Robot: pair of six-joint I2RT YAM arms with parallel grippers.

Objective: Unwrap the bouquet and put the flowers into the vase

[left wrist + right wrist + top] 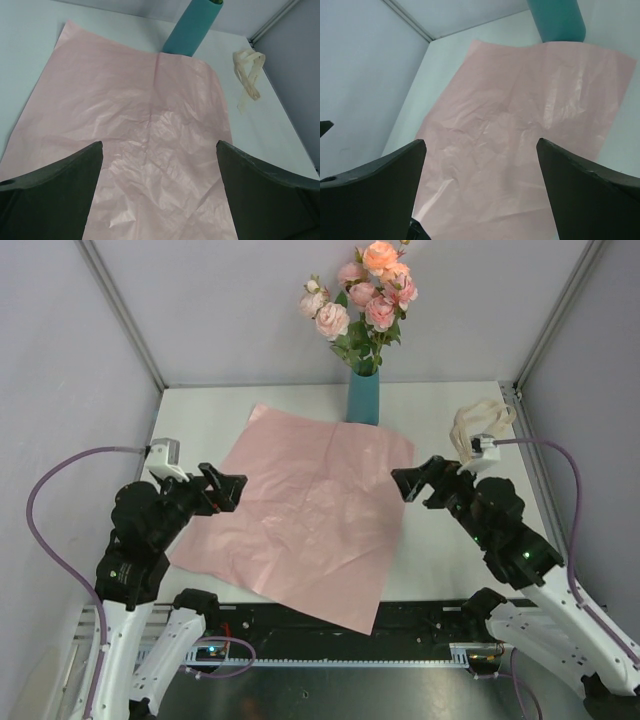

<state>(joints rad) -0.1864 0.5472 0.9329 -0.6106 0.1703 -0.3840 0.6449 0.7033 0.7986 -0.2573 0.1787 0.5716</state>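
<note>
Flowers (365,290), pink & peach roses w/ green leaves, stand upright in the teal vase (363,395), stems down its mouth. Vase sits at the far side of the table (200,410), well ahead of both sets of fingers. In the L wrist view it's ahead of the gap, a bit right of centre. In the R wrist view it's ahead, above the right-hand finger. Vase base meets the far edge of the pink paper sheet (310,525); touching or just overlapping, can't tell.

Sheet lies opened out flat & creased, btwn the two grippers, and fills the space under and ahead of both finger gaps. Its near corner reaches past the table's near edge.

Cream ribbon (480,425) lies loose on the table just beyond the R gripper (408,482), apart from the sheet. From the L side it's far ahead & right of the right-hand finger.

L gripper (230,490) is at the sheet's left edge, fingers (55,190) spread wide, nothing btwn them but the paper below. R gripper is at the sheet's right edge, fingers (370,185) also spread wide, nothing pinched. Both point inward over the sheet.
</note>
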